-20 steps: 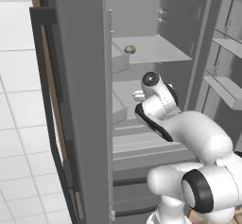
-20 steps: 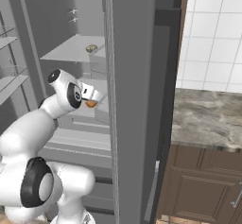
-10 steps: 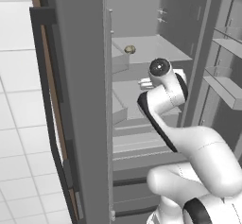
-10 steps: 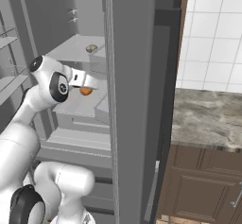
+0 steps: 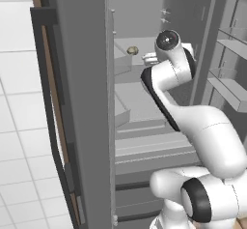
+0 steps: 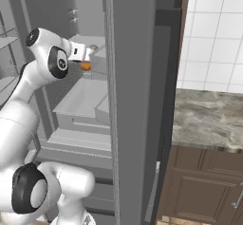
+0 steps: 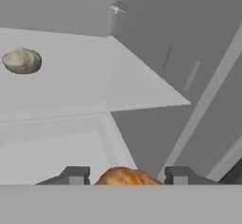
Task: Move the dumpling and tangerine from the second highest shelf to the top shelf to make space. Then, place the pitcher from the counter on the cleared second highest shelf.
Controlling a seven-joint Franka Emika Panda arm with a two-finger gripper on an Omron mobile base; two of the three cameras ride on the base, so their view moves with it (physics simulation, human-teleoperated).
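Jaws are clenched on the tangerine, which sits between the two dark fingertips in the hand view. From the right base view the orange ball shows at the end of the white arm, lifted inside the open fridge just in front of the top shelf. The dumpling rests on that flat top shelf, toward its left in the hand view, well apart from the tangerine. Below lies the second highest shelf with its raised rim. Outside the fridge, the marbled bench stands to the right.
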